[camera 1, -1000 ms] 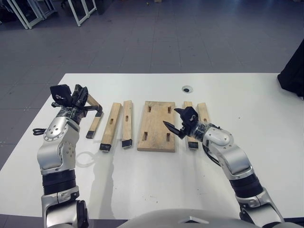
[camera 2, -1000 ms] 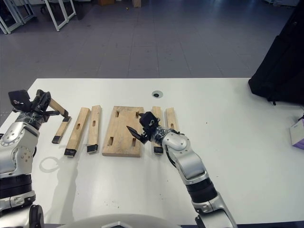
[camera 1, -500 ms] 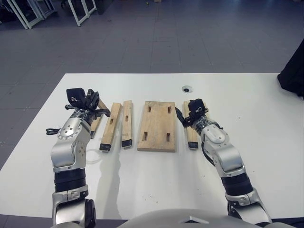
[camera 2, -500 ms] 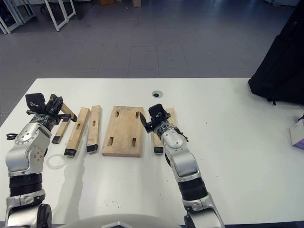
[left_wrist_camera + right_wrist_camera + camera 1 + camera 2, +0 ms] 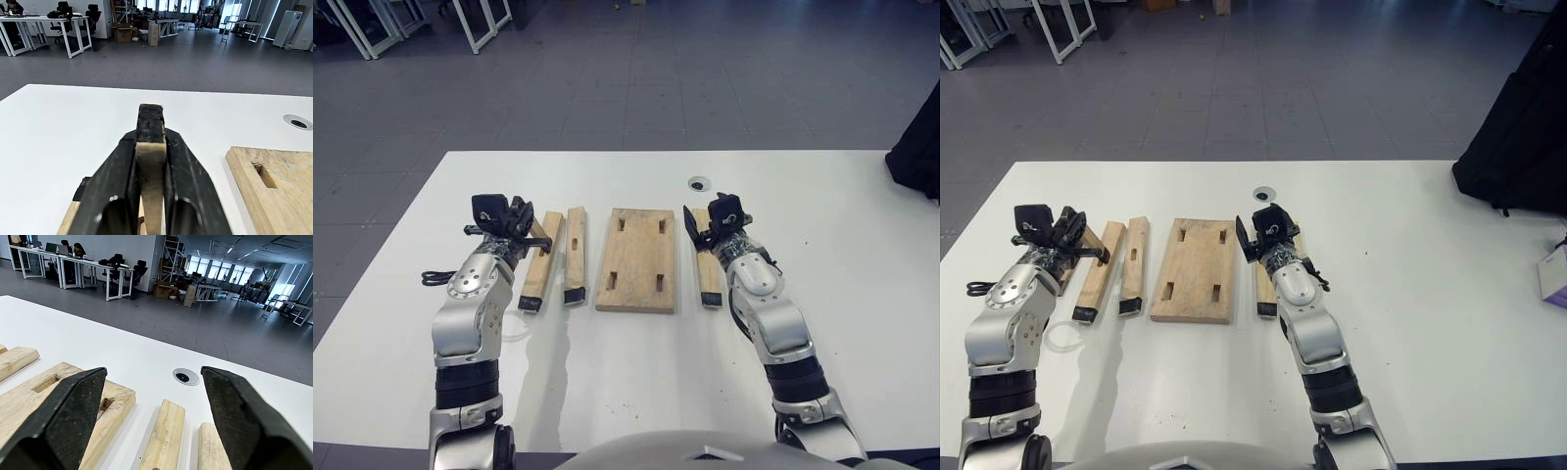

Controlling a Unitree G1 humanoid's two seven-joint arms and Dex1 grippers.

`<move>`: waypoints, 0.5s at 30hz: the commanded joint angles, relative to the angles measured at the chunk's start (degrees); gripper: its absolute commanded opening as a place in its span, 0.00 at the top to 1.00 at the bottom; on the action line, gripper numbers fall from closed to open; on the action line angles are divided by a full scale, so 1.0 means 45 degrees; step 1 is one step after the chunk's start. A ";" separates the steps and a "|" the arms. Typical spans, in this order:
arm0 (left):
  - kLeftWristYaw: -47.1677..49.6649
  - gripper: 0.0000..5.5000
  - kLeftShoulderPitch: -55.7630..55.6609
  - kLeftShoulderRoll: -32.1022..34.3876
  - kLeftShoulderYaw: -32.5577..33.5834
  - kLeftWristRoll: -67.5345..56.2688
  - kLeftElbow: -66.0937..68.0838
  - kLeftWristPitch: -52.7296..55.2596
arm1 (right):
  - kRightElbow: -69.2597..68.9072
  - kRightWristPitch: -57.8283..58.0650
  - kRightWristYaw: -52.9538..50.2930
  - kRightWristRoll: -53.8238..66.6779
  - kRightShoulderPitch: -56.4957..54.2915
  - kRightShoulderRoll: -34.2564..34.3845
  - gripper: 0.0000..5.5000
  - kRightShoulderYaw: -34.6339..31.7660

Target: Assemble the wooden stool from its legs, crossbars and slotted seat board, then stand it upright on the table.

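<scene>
Nearest the robot, nothing is joined yet: the slotted seat board [image 5: 636,258] lies flat in the middle of the desk [image 5: 803,196] with all four slots bare, so I judge the task to be at its first step, gathering parts. Taking the board as the dial's centre, two loose black-capped legs [image 5: 540,262] [image 5: 575,253] lie side by side at 9 o'clock, just beside its long edge. Beyond them, toward 10 o'clock, the left hand [image 5: 522,225] is pinched on a narrow wooden piece [image 5: 150,152] with a black cap [image 5: 150,120] on its far end; whether this is a leg or a crossbar I cannot tell, and it appears lifted off the desk. At 3 o'clock one more leg [image 5: 708,279] lies along the board's other edge, and the right wrist view shows a second leg [image 5: 214,453] just beside it. The right hand [image 5: 707,221] hovers over the far ends of this pair at about 2 o'clock, fingers [image 5: 63,421] spread wide and holding nothing. The next move probably calls for lowering that hand squarely around one leg and closing, while the held piece is turned so its bare end meets a slot. A round cable port [image 5: 700,182] sits at about 1 o'clock near the desk's far edge.
</scene>
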 commanded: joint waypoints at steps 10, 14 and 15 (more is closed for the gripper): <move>-0.0016 0.93 0.0526 -0.0038 0.0420 0.0241 -0.0358 0.0039 | -0.0230 0.0267 0.0182 0.0048 0.0067 0.0035 0.35 -0.0066; -0.0214 0.93 0.0529 -0.0022 0.0395 0.0414 0.0180 -0.0177 | -0.0176 0.0265 0.0253 0.0005 -0.0050 0.0015 0.35 -0.0075; -0.0301 0.93 0.0594 -0.0060 0.0293 0.0466 0.0294 -0.0227 | -0.0183 0.0278 0.0273 0.0003 -0.0082 0.0013 0.35 -0.0088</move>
